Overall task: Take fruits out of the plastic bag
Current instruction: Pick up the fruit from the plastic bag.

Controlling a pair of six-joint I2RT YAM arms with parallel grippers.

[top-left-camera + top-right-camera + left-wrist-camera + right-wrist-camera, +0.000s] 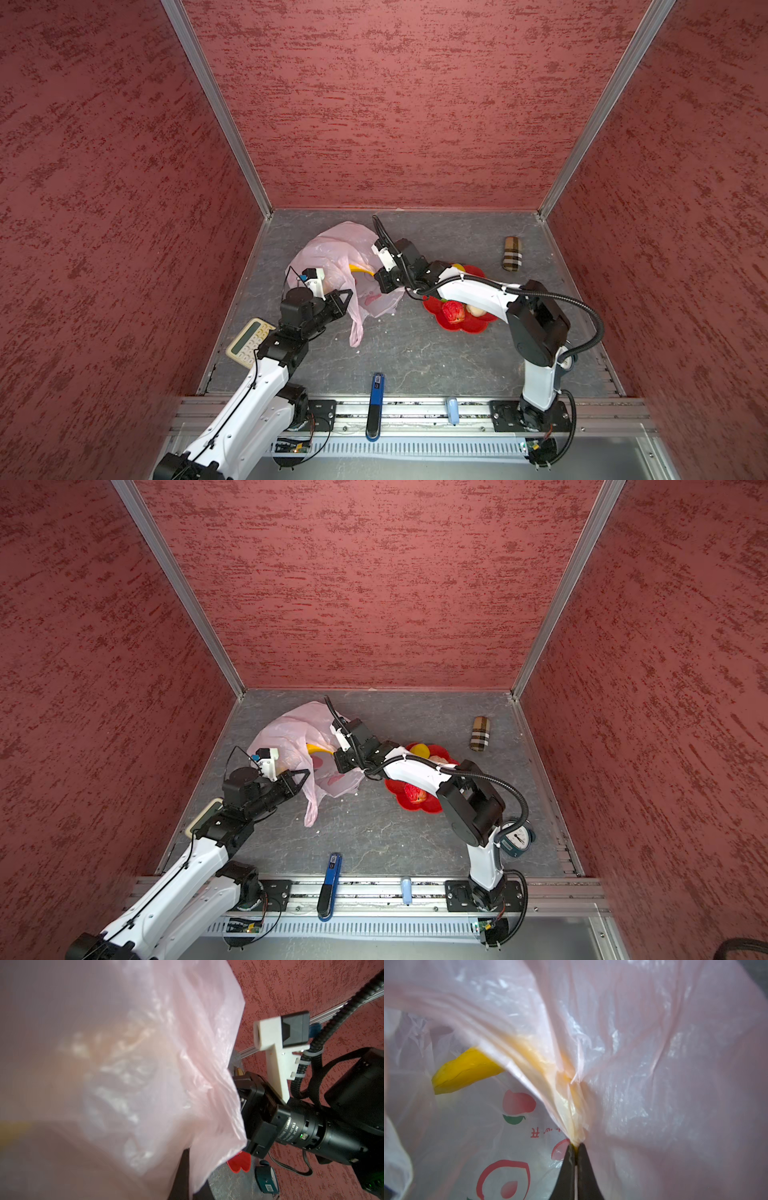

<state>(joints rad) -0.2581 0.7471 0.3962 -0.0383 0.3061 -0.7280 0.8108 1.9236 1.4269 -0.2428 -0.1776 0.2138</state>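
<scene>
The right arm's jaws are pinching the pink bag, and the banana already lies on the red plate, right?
Not quite. The right arm's jaws are closed on the pink bag, but the banana is inside the bag, not on the red plate. The right wrist view shows its yellow end lying within the bag's plastic.

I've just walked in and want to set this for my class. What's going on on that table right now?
Two robot arms are emptying toy fruit from a plastic bag. The left gripper is shut on the bag's near side and appears to be holding it up. The right gripper is shut on a fold of the bag's film, with yellow showing through. The banana is inside the bag. A strawberry, a beige fruit and a small yellow fruit lie on the red plate beside the bag.
</scene>
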